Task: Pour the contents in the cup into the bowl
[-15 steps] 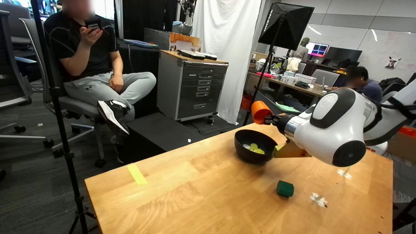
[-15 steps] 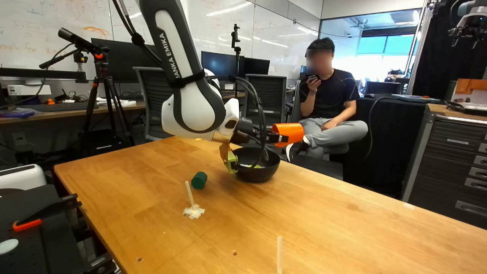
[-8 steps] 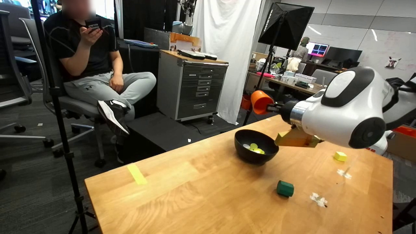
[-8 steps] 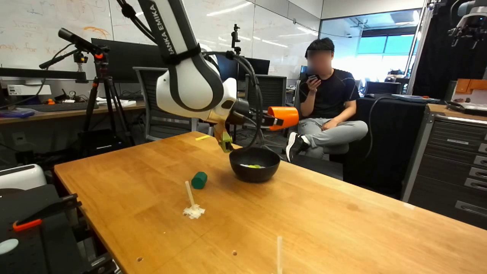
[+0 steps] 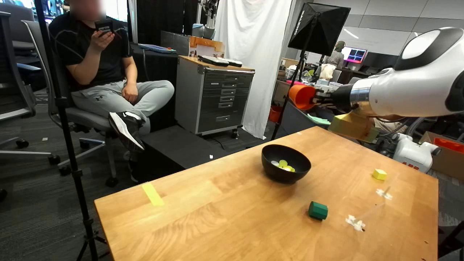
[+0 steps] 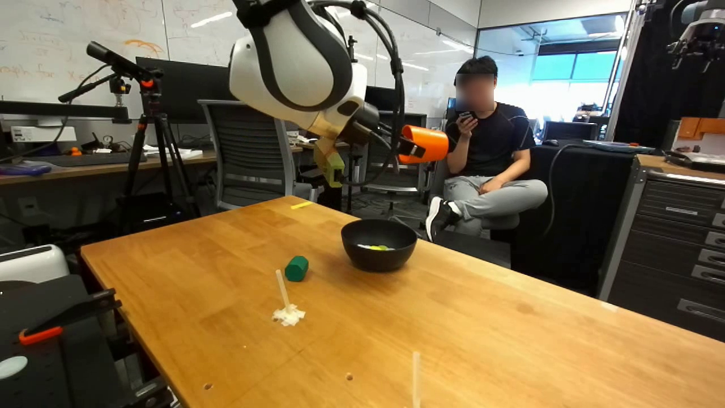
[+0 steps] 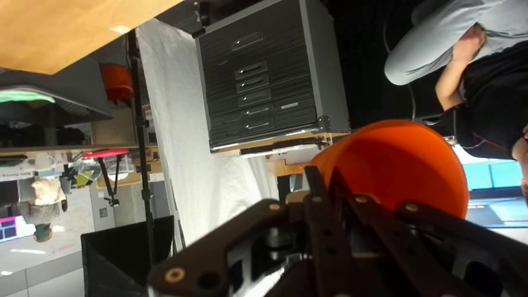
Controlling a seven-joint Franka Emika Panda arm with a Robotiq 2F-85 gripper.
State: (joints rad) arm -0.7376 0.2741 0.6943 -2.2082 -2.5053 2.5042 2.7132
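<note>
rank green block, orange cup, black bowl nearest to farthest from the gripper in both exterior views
1. Orange cup: held in the gripper.
2. Black bowl: on the table, lower than the cup.
3. Green block: on the table, left of the bowl in an exterior view.

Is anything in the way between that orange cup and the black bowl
Nothing visible is. The hand holds the cup on its side, higher than the bowl, and both exterior views show open air between them. The green block stands apart from the bowl, off that path.
</note>
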